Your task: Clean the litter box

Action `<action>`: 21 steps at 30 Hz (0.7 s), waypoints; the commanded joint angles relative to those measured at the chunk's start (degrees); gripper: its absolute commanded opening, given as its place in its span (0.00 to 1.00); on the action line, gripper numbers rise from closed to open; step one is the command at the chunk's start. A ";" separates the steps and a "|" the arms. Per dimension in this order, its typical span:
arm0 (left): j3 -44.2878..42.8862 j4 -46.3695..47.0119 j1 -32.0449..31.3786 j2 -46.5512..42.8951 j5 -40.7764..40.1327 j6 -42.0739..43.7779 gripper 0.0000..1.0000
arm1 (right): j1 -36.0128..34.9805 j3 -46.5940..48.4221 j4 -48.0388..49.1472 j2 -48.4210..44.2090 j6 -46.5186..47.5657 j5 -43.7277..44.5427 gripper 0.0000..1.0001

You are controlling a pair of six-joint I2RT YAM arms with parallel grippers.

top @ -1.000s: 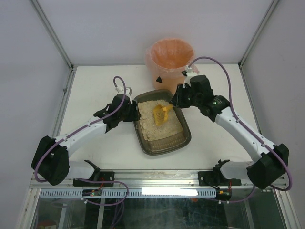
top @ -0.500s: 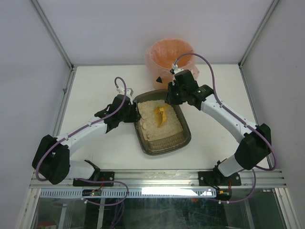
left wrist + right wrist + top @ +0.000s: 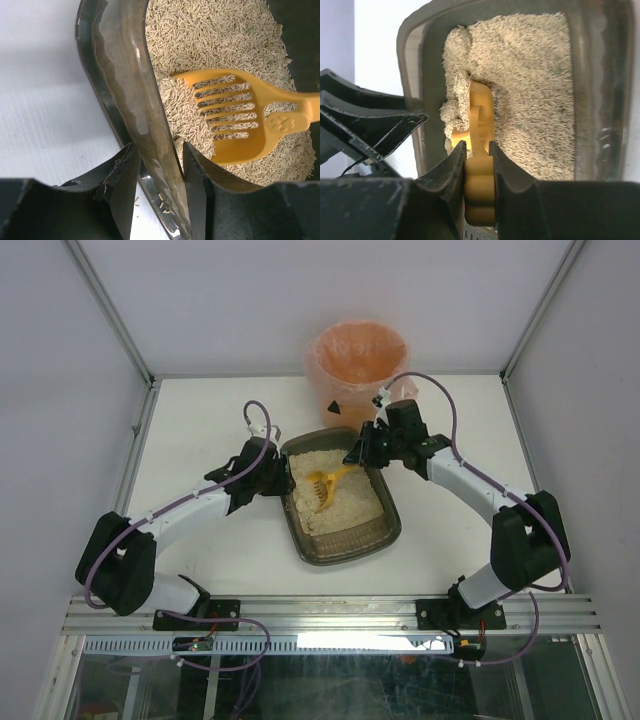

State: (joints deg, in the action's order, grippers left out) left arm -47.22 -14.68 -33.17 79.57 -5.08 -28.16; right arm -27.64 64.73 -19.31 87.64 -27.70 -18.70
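The litter box (image 3: 345,552) is a dark translucent tray of beige litter (image 3: 345,505) in the middle of the table. My left gripper (image 3: 280,478) straddles its left wall (image 3: 125,75), one finger outside and one inside, pressed against it (image 3: 159,150). My right gripper (image 3: 358,455) is shut on the handle of a yellow slotted scoop (image 3: 322,485). The scoop's blade (image 3: 235,115) lies in the litter near the left wall, with pellets piled against it. In the right wrist view the scoop (image 3: 480,115) runs straight out from the gripper (image 3: 477,147) over the box (image 3: 415,65).
A round bin with a pink liner (image 3: 357,360) stands at the table's far edge, just behind the box. A few loose pellets lie on the rim by the left fingers (image 3: 162,202). White table (image 3: 200,410) surrounds the box; frame posts run along both sides.
The right gripper has swung the scoop from the box's middle down toward the left wall, blade now tipped on its edge in the litter. The left jaws have narrowed onto the wall.
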 commanded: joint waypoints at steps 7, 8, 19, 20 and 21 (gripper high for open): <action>-8.23 2.12 0.48 8.67 -3.03 0.48 0.38 | -3.69 -12.58 6.88 1.46 -9.47 -11.88 0.00; -9.08 1.88 0.51 9.54 -3.05 0.62 0.38 | -4.18 -13.68 8.11 0.98 -10.70 -11.41 0.00; -15.62 0.35 1.50 15.31 -4.70 2.25 0.37 | -10.17 -28.18 25.82 -8.25 -28.22 -4.22 0.00; -16.03 0.15 1.67 15.42 -4.84 2.38 0.37 | -10.17 -29.51 27.58 -9.26 -29.37 -4.12 0.00; -16.33 -0.15 1.76 15.37 -4.92 2.60 0.37 | -10.20 -30.71 28.74 -10.15 -30.11 -3.95 0.00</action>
State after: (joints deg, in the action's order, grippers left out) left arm -61.25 -19.88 -31.20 92.66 -13.13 -25.76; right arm -34.20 39.66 8.19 78.78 -50.63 -19.38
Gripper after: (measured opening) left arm 0.377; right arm 0.228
